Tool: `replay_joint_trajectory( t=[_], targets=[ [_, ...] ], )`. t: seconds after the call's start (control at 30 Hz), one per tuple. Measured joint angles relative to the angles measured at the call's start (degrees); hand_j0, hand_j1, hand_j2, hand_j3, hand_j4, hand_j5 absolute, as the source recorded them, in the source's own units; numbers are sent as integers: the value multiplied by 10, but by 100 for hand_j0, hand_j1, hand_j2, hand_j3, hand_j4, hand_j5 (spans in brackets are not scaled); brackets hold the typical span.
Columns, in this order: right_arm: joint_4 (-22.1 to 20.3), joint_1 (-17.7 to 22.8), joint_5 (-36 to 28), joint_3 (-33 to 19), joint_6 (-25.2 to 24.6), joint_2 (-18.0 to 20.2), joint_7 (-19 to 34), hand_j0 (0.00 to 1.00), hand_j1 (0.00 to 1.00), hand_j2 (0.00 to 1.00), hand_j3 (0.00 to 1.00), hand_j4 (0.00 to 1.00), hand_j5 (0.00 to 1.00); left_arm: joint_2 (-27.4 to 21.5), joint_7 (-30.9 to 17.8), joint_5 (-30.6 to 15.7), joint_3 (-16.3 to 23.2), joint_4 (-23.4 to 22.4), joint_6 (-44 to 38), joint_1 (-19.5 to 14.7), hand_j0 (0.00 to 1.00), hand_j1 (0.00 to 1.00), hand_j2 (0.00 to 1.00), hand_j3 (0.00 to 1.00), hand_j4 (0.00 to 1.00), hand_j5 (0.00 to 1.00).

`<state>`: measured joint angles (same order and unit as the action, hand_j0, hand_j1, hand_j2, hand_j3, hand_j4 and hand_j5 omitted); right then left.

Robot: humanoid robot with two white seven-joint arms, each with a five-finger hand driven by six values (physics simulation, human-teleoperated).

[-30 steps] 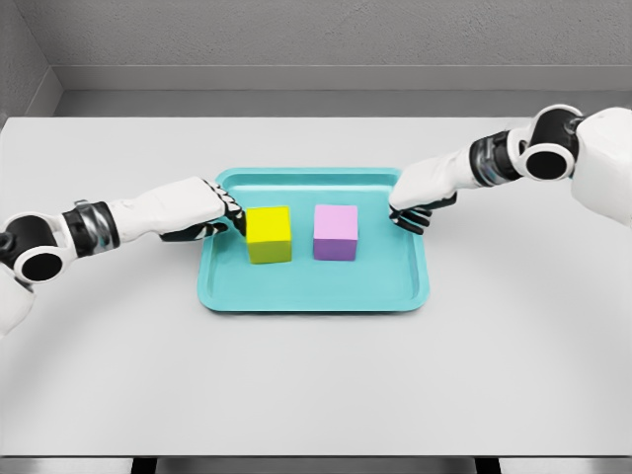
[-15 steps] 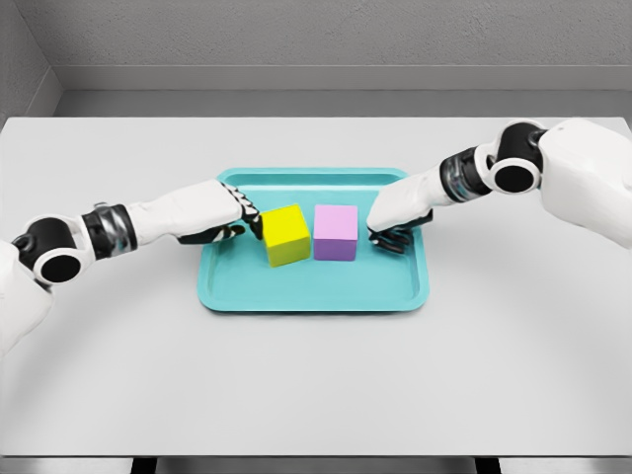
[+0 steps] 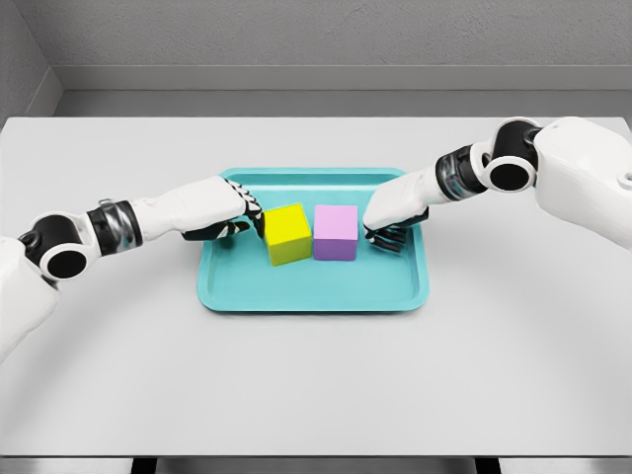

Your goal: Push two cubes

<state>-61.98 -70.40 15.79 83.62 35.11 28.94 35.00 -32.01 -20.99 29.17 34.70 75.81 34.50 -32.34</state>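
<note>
A yellow cube (image 3: 287, 234) and a pink-purple cube (image 3: 336, 232) sit side by side, touching, in the middle of a teal tray (image 3: 314, 289). The yellow one is turned slightly askew. My left hand (image 3: 245, 219) reaches over the tray's left rim with curled fingers, its fingertips against the yellow cube's left face. My right hand (image 3: 381, 233) comes in from the right with curled fingers and rests on the tray floor, a narrow gap away from the pink cube's right face.
The tray lies on a wide light-grey table (image 3: 316, 385). A grey wall (image 3: 326, 39) runs behind the table's far edge. My white right shoulder (image 3: 592, 178) fills the right side of the view.
My left hand has pushed the yellow cube right until it met the pink cube, twisting it slightly. My right hand has moved left across the tray toward the pink cube.
</note>
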Motion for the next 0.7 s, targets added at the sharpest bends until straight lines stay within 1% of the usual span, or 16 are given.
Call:
replay_joint_trajectory(
  t=[0.07, 0.3, 0.57, 0.7],
  targets=[
    [2, -2, 1, 0, 0, -1, 0, 12, 12, 12, 12, 12, 12, -4, -1, 7, 0, -1, 3, -1, 49, 49, 49, 49, 49, 49],
    [14, -2, 1, 0, 0, -8, 0, 12, 12, 12, 12, 12, 12, -16, -2, 2, 0, -7, 6, -3, 49, 49, 49, 49, 49, 49],
    [15, -12, 1, -2, 0, -7, 0, 12, 12, 12, 12, 12, 12, 4, -2, 2, 2, -57, 6, -18, 49, 49, 49, 49, 49, 49],
    [12, -14, 1, -2, 0, -6, 0, 12, 12, 12, 12, 12, 12, 12, -2, 2, 2, -67, 6, -18, 49, 49, 49, 49, 49, 49]
  ],
)
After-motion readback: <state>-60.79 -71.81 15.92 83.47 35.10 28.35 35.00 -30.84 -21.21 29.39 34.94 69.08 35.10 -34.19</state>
